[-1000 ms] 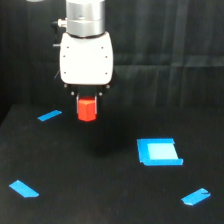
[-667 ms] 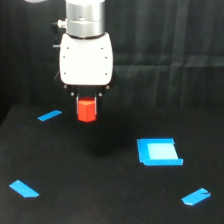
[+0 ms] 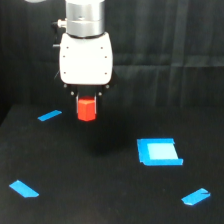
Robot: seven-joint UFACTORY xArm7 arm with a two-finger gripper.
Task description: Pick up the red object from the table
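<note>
1. The fingers are pretty much hidden. All you get is dark bits on either side of the red object (image 3: pixel 86 109), so the gripper (image 3: pixel 86 102) looks clamped on it, block poking out below the white housing.
2. The red object is up off the table (image 3: pixel 100 200), hanging under the gripper with a faint dark patch on the surface beneath it.
3. The arm (image 3: pixel 85 47) points straight down, white wrist body vertical with the silver cylinder stacked on top.
4. Around it: one blue tape strip (image 3: pixel 49 115) just to the exterior view's left of the block, a blue square (image 3: pixel 158 151) lower right, and two more strips (image 3: pixel 23 188) (image 3: pixel 195 196) near the bottom corners.
</note>
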